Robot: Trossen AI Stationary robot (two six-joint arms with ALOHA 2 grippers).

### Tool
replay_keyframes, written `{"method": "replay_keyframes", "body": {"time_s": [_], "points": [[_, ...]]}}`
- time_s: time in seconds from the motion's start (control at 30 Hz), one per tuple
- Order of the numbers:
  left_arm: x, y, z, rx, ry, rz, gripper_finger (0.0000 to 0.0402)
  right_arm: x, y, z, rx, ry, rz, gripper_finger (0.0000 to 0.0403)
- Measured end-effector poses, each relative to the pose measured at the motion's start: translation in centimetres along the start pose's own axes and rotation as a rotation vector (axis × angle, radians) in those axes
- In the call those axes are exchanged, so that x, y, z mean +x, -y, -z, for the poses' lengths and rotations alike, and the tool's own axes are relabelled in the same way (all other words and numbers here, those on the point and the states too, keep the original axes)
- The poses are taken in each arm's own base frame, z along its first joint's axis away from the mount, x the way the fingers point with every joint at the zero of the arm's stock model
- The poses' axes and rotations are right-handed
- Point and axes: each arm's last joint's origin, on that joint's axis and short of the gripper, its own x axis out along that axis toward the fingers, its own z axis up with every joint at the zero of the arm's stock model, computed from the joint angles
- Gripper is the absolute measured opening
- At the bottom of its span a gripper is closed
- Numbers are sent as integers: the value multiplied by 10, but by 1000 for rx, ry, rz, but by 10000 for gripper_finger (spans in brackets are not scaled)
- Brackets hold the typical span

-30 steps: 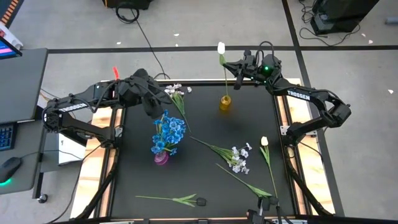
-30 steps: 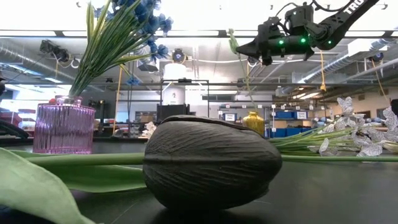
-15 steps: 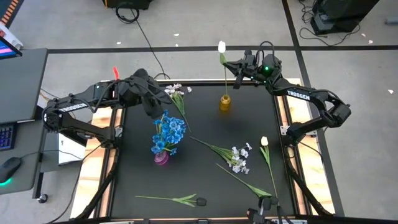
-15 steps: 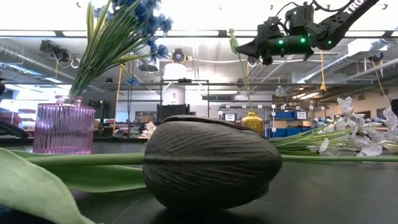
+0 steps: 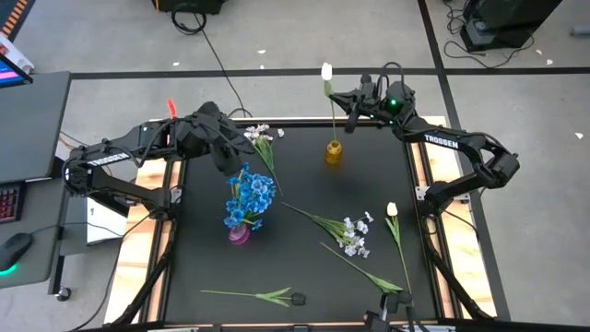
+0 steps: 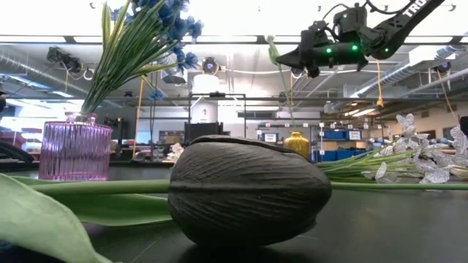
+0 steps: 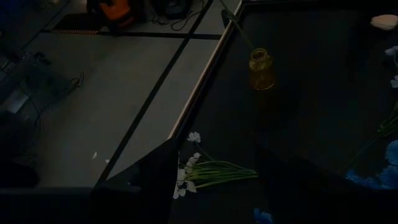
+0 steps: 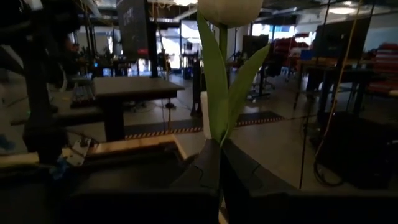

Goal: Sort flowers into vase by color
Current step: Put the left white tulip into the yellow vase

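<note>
The left end effector (image 5: pixel 224 152) hangs near the worktop's (image 5: pixel 304 267) far left corner, fingers apart and holding nothing, just beside a white spray (image 5: pixel 262 136) lying at the far edge; a pink vase (image 5: pixel 239 234) towards the left edge holds the blue flowers (image 5: pixel 251 196); a dark tulip (image 5: pixel 295 298) lies by the near edge; more white blossoms (image 5: pixel 353 234) lie right of centre; the right end effector (image 5: pixel 343 100) is clamped together on a white tulip's (image 5: pixel 327 71) stem, which reaches down to the yellow vase (image 5: pixel 334 152) by the far edge; another white tulip (image 5: pixel 392 210) lies near the right edge.
</note>
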Motion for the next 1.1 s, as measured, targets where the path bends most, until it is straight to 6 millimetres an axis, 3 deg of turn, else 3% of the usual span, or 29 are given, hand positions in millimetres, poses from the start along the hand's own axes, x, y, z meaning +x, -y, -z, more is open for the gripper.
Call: {"method": "replay_keyframes", "body": {"time_s": [1.1], "points": [[0, 0, 3, 13, -26, 2, 217, 0, -4, 17, 31, -160, -23, 44]]}}
